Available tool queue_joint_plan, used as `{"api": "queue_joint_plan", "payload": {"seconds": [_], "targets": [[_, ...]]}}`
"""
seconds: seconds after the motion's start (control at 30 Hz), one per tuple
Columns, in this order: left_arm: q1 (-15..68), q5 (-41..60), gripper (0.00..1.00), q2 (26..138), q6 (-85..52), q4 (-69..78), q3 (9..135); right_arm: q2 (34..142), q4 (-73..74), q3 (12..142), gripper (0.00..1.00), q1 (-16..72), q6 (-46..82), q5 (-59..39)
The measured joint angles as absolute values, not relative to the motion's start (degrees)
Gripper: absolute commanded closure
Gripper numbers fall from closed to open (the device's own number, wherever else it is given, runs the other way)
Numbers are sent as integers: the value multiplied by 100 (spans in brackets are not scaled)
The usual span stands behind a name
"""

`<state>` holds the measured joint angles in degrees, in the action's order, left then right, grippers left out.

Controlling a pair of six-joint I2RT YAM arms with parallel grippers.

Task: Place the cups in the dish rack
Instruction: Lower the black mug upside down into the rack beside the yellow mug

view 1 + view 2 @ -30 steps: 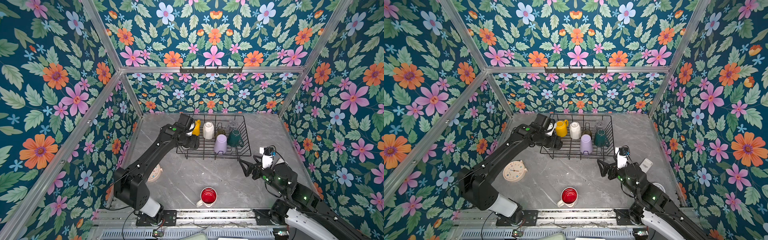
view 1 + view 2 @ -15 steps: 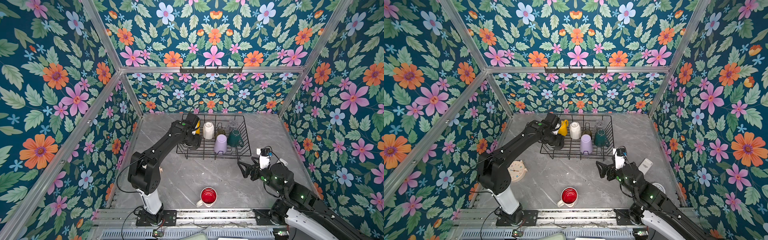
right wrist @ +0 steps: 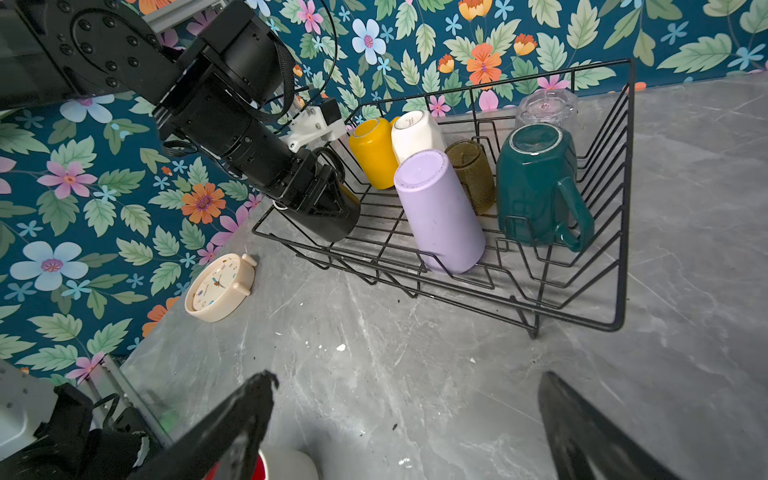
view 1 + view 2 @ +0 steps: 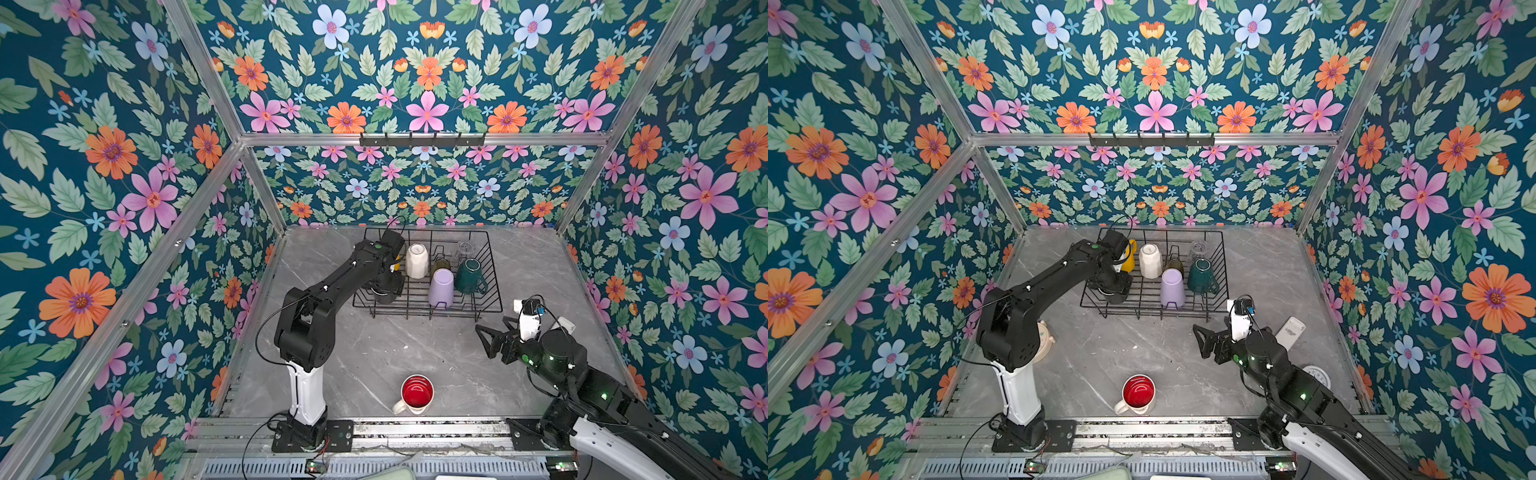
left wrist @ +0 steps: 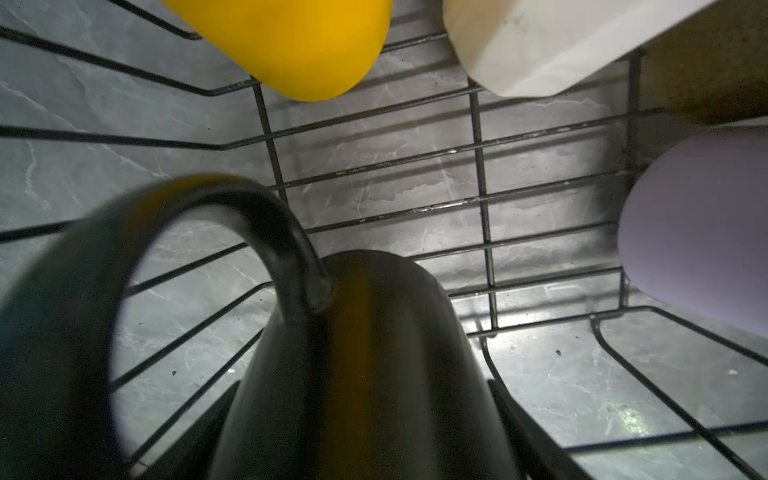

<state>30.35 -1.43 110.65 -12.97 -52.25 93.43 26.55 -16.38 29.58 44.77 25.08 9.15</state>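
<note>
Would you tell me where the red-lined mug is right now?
In both top views the red-lined mug stands upright on the table, front centre, well clear of the rack.

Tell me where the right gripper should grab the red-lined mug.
I'd pinch the rim of the mug from above, one finger inside, on its right side: it stands upright, mouth up, with the handle at its near left. The right gripper is open.

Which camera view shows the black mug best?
The left wrist view: the black mug is close, handle and body clear, above the dish rack wires. The right wrist view shows only its end, sticking out of the left gripper that holds it. In both top views it is a dark shape under that gripper.
</note>
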Motion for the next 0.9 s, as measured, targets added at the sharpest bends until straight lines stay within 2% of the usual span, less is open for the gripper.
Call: {"api": "queue_joint_plan", "payload": {"seconds": [0.2, 0.3, 0.43, 0.57, 0.7, 0.77, 0.9], "targets": [[3022, -156, 87, 11389, -1295, -5229, 9463, 2578, -1640, 2902, 1, 4477, 2534, 904], [3000, -154, 76, 11485, -1297, -5225, 9456, 2506, -1640, 2840, 1, 4477, 2550, 897], [2982, -154, 53, 11526, -1297, -5214, 9419, 2473, -1647, 2821, 1, 4477, 2556, 897], [2971, -150, 44, 11544, -1299, -5188, 9397, 2421, -1645, 2766, 1, 4480, 2593, 897], [2965, -152, 41, 11570, -1297, -5170, 9397, 2403, -1647, 2759, 1, 4477, 2648, 895], [2961, -141, 31, 11592, -1297, -5164, 9400, 2388, -1647, 2755, 1, 4477, 2655, 897], [2956, -119, 17, 11609, -1297, -5166, 9411, 2381, -1649, 2738, 1, 4480, 2657, 897]]}}
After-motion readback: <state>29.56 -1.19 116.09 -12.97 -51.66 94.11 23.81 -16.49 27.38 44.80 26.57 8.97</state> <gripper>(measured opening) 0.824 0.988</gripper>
